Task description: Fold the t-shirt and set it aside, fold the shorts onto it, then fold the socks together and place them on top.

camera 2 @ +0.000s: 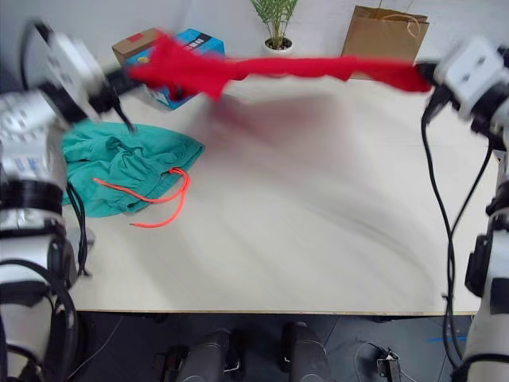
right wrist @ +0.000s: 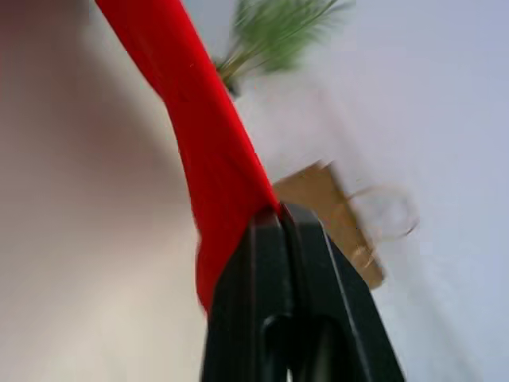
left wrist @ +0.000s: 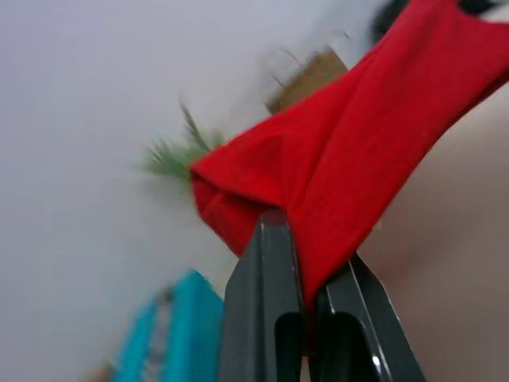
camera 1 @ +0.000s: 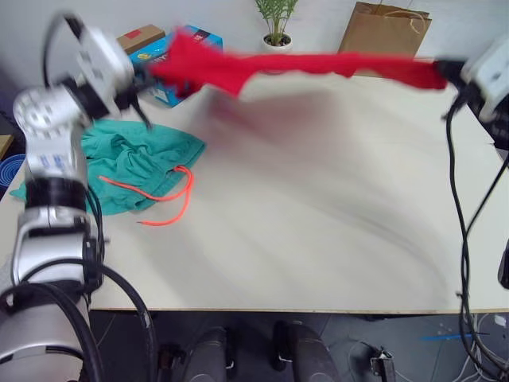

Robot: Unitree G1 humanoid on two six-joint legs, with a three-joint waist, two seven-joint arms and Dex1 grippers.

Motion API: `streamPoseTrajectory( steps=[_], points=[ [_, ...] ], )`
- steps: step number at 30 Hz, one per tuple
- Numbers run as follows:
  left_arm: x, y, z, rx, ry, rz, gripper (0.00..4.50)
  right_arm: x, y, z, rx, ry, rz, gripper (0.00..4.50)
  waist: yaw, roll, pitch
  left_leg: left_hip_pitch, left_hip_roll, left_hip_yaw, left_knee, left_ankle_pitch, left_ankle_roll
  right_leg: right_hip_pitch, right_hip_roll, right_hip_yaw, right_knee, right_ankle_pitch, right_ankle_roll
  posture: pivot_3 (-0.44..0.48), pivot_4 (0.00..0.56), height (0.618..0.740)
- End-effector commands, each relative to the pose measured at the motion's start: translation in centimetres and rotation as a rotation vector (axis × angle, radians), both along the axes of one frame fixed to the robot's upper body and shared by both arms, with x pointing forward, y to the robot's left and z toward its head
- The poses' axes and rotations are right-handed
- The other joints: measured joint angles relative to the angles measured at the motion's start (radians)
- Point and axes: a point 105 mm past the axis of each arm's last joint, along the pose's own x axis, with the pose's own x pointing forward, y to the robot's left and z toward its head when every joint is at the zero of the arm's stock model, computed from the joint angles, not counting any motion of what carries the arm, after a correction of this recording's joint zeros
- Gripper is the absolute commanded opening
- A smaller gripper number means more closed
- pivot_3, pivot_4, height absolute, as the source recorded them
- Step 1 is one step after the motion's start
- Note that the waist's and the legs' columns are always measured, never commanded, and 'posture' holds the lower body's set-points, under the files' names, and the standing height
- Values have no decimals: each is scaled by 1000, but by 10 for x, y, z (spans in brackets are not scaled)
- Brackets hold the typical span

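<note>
Bright red cotton t-shirt (camera 1: 318, 64) stretched between both pincers
Left gripper (left wrist: 306, 263) and right gripper (right wrist: 278, 219) each pinch an end; teal shorts (camera 1: 135, 163) seemingly crumpled below left

Pretty chunky build: both arms are silver-white shells with rounded joint housings, and thick black cables loop loosely along each one. The left gripper (left wrist: 306, 263) and right gripper (right wrist: 282, 219) have plain matte black fingers.

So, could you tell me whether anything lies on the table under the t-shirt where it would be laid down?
Nothing visible does. The t-shirt is stretched between the left gripper and right gripper above bare table. The shorts lie off to the robot's left.
</note>
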Motion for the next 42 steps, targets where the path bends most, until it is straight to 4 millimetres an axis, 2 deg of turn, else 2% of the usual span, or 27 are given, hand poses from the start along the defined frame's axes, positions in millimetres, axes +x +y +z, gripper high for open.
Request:
streamPoseTrajectory(
  steps=[1, 4, 7, 11, 14, 16, 20, 25, 31, 42],
  points=[
    [-36, -5, -24, 44, 27, -61, 27, -33, -4, -33, -53, 98, 103, 0, 2, 0, 0, 1, 0, -4, 0, 0, 0, 0, -2, 6, 0, 1, 0, 0, 150, 740],
    [-63, -9, -80, 152, 177, -75, 27, -64, 2, -93, -105, 308, 193, 0, 9, 0, 0, 9, 1, -5, -3, -1, -1, 7, -2, 8, -4, 1, 0, 0, 150, 740],
    [-90, -11, -121, 221, 318, -95, 27, -88, 2, -130, -38, 429, 193, 0, 8, 1, 0, 16, 2, -4, -5, -3, -1, 15, -2, 8, -11, 0, 0, 0, 150, 740],
    [-110, -12, -141, 255, 420, -114, 27, -108, 1, -157, -30, 532, 180, 0, 9, 1, 0, 22, 2, -3, -5, -5, 0, 19, -2, 11, -10, 2, -2, 0, 150, 740],
    [-129, -11, -158, 261, 529, -121, 27, -132, 3, -178, 16, 651, 190, 0, 11, 2, -1, 27, 3, -3, -7, -7, -1, 22, -2, 12, -11, 2, -3, 0, 150, 740],
    [-137, -9, -163, 273, 567, -121, 27, -142, 6, -183, 35, 712, 196, 0, 11, 2, -1, 35, 4, -2, -13, -8, -2, 30, -2, 12, -16, 0, -4, 0, 150, 740],
    [-146, -4, -165, 252, 642, -105, 27, -158, 11, -190, 48, 818, 199, 0, 12, 3, -2, 36, 4, -2, -15, -8, -2, 30, -2, 12, -18, 0, -4, 0, 150, 740],
    [-157, -5, -161, 201, 757, -133, 27, -164, 16, -186, 97, 869, 188, 0, 12, 3, -2, 36, 4, -3, -16, -10, 2, 30, -1, 12, -19, 0, -4, 0, 150, 740],
    [-157, -3, -158, 146, 878, -130, 27, -153, 17, -171, 133, 884, 192, 0, 11, 3, -2, 36, 5, -2, -16, -10, 2, 30, 0, 12, -19, 0, -4, 0, 150, 740],
    [-165, 4, -146, -144, 1172, -103, 27, -122, 17, -163, 205, 1009, 171, 0, 10, 3, -2, 36, 5, -2, -16, -8, -3, 29, 0, 12, -20, -1, -5, 0, 150, 740]
  ],
)
